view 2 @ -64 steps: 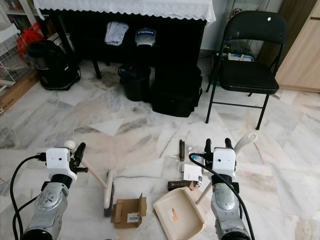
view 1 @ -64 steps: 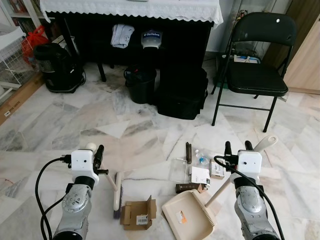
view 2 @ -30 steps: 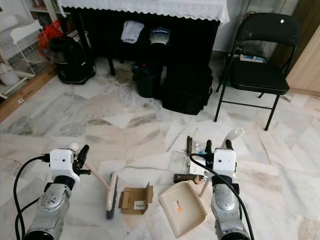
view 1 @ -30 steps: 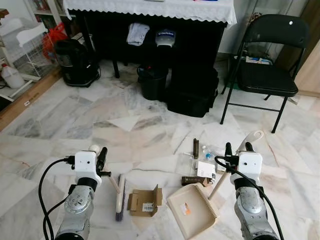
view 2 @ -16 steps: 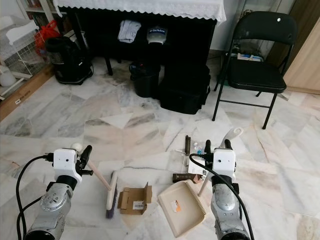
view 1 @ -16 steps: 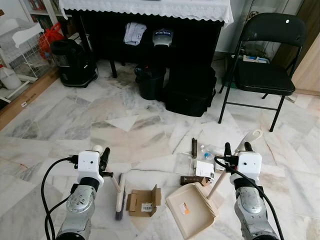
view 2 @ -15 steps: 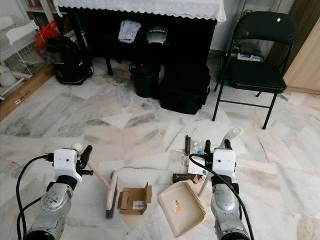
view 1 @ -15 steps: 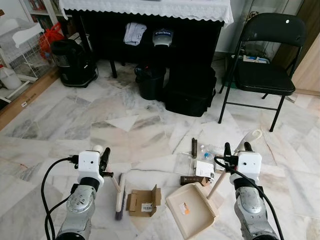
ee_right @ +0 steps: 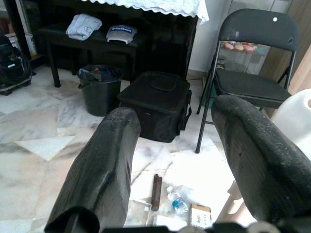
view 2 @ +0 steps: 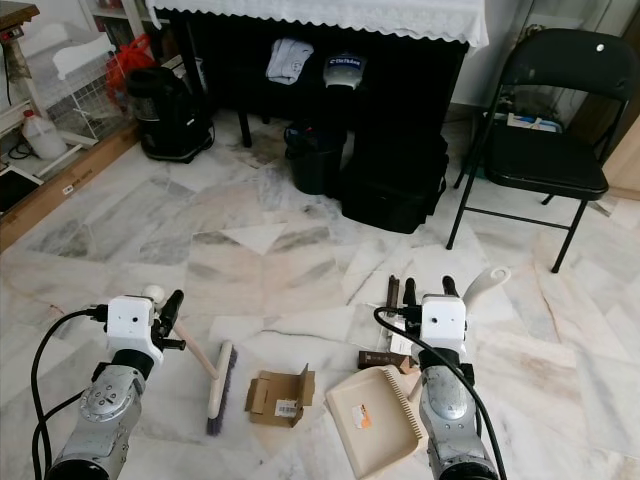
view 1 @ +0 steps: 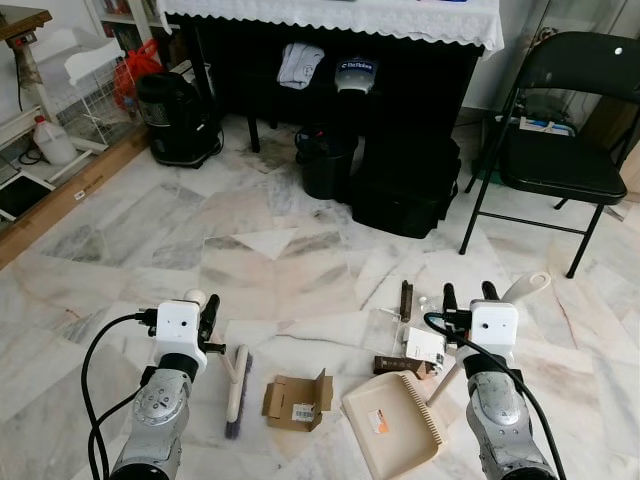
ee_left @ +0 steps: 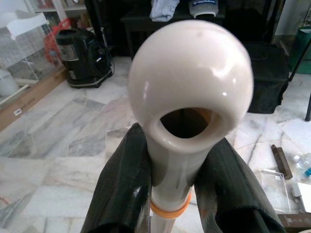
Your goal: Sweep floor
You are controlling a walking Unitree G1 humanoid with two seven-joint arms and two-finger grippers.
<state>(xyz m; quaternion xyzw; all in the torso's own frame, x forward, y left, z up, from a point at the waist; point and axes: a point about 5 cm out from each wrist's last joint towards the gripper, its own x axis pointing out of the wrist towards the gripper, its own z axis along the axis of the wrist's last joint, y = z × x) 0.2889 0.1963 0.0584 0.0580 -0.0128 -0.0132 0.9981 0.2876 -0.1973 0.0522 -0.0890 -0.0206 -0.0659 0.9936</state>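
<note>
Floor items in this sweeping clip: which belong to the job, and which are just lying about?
Job: brush, its handle clamped in the left claw; dustpan; litter to sweep, including the cardboard box and brown stick.

Bystanders: folding chair, black bag, bin, vacuum cleaner.

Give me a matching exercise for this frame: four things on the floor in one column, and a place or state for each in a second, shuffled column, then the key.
Things:
1. brush
2. dustpan
3. cardboard box
4. folding chair

Places or states:
A. stands at the far right, beside the black table
B. lies torn open between the brush and the dustpan
C. its cream handle is clamped in the left gripper
D. lies flat on the marble just left of the right gripper

Pairs: 1-C, 2-D, 3-B, 4-A
</note>
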